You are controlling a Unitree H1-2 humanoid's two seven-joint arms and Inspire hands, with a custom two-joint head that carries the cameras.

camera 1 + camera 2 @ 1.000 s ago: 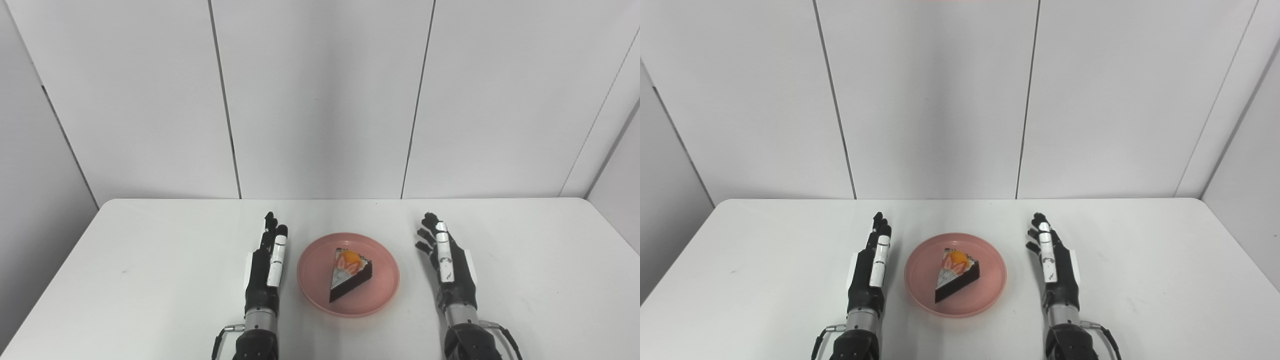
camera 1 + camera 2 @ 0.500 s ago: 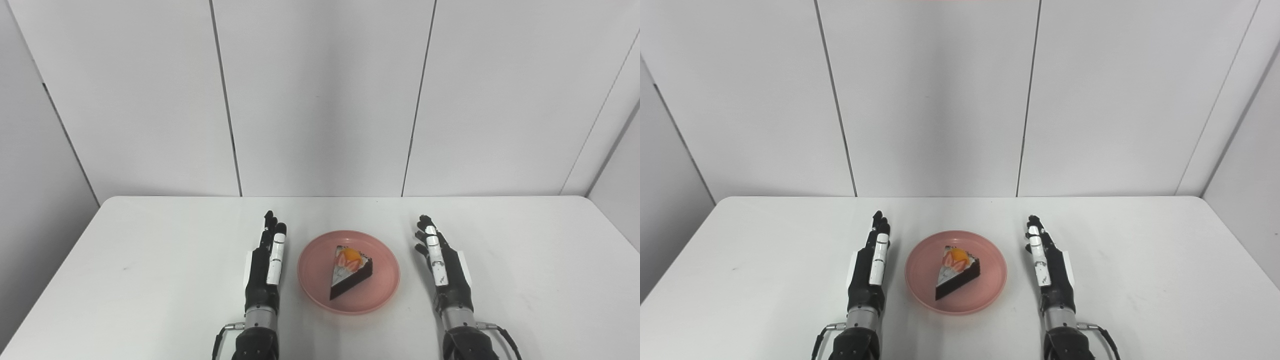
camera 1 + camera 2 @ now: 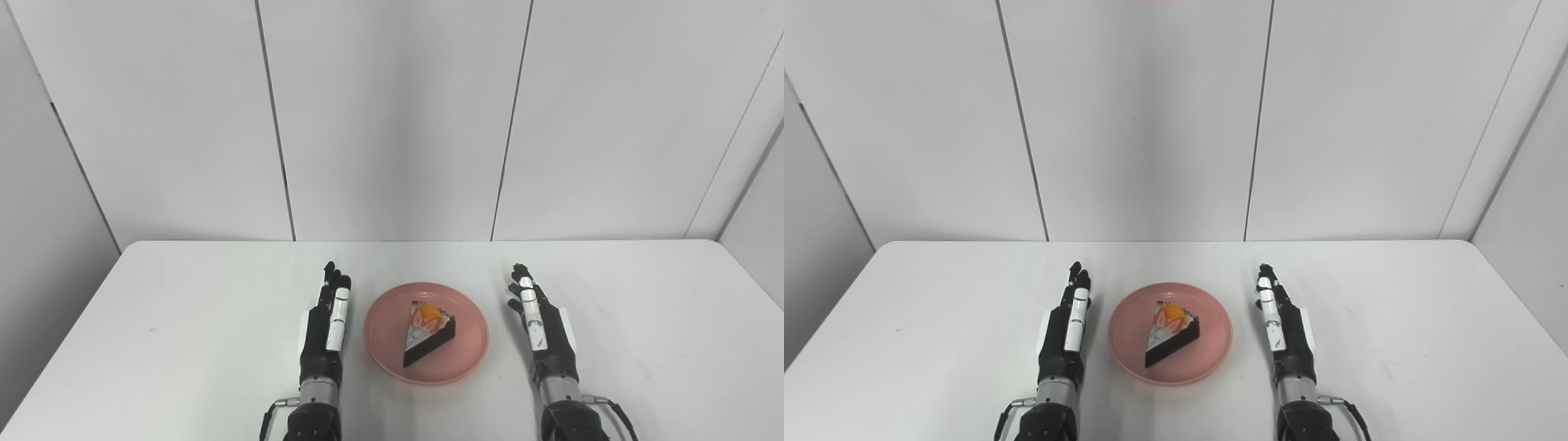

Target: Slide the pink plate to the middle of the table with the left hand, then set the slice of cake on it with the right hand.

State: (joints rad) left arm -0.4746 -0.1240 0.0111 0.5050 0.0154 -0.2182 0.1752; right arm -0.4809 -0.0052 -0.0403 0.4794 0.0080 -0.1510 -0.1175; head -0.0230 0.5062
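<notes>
A pink plate (image 3: 386, 349) sits near the middle of the white table (image 3: 184, 306). On it lies a dark chocolate cake slice (image 3: 429, 334) topped with white cream, strawberry and orange fruit, its point toward me. My left hand (image 3: 324, 331) rests just left of the plate, open, fingers stretched straight and held together, holding nothing. My right hand (image 3: 542, 327) stands to the right of the plate, a clear gap away, open with fingers slightly spread and empty. In the right eye view the same layout shows: plate (image 3: 1127, 349), cake slice (image 3: 1171, 334), left hand (image 3: 1066, 334), right hand (image 3: 1283, 331).
Grey wall panels (image 3: 392, 122) rise behind the table's far edge. A small dark speck (image 3: 151, 331) marks the tabletop at the left. Bare table surface stretches out on both sides of the hands.
My right hand has drawn back slightly toward me and a little to the left. The left hand, plate and cake have stayed put. The camera tilted very slightly.
</notes>
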